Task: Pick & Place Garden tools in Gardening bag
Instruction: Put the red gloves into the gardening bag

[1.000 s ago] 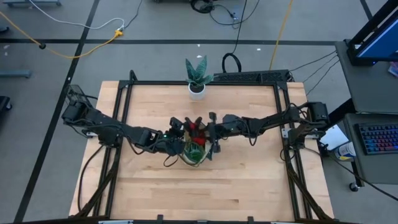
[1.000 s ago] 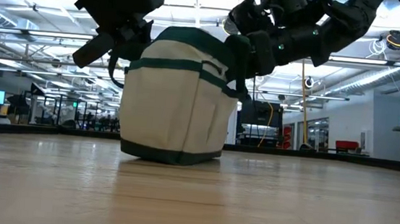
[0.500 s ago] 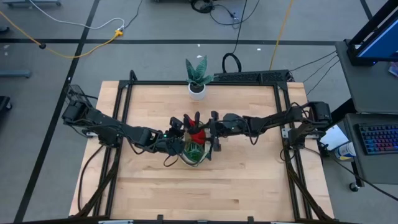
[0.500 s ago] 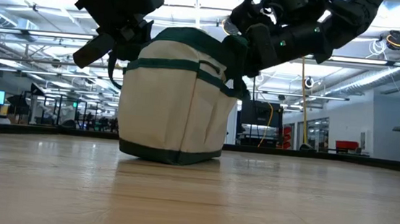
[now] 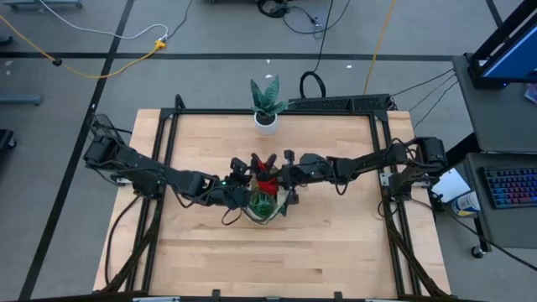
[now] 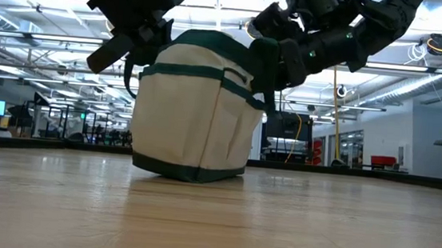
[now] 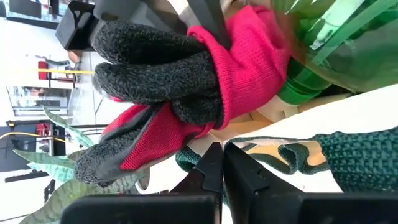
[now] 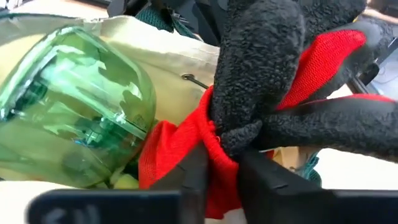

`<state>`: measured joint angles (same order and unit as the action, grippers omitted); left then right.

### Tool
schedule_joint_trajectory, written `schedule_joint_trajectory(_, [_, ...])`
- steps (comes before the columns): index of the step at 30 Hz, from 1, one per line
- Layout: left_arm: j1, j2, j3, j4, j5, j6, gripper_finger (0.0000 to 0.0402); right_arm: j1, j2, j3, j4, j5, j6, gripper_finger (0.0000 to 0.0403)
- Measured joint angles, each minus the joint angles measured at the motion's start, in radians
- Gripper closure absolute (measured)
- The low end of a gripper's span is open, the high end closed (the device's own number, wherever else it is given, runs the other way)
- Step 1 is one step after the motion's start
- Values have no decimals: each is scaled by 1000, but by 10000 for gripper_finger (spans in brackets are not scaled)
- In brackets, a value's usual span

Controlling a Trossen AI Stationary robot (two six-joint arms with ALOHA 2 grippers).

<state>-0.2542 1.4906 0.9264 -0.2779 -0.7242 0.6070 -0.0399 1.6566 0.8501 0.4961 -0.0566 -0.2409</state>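
I'm seeing the bag (image 6: 194,114) sitting on the pale wood counter (image 5: 327,243), workshop behind; left pincer (image 7: 222,163) pressing together, right pincer (image 8: 217,168) clamping the red glove (image 8: 186,146).

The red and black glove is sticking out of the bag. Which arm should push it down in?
Right, probably. The right gripper is closed on the red glove beside the green spray bottle, over the gardening bag. The left gripper is shut at the bag's rim, pinching it.
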Motion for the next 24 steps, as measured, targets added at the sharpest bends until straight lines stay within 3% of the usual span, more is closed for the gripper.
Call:
schedule_joint_trajectory(4, [12, 0, 0, 1, 2, -14, 388, 8, -12, 0, -8, 6, -76, 384])
schedule_joint_trajectory(10, [49, 0, 0, 12, 35, -14, 396, 53, -66, -3, -16, 82, -279, 383])
schedule_joint_trajectory(18, [88, 0, 0, 72, 110, 3, 397, 100, -96, -2, -64, 179, -690, 385])
schedule_joint_trajectory(24, [99, 0, 0, 91, 121, 13, 389, 129, -95, -2, -61, 371, -970, 385])
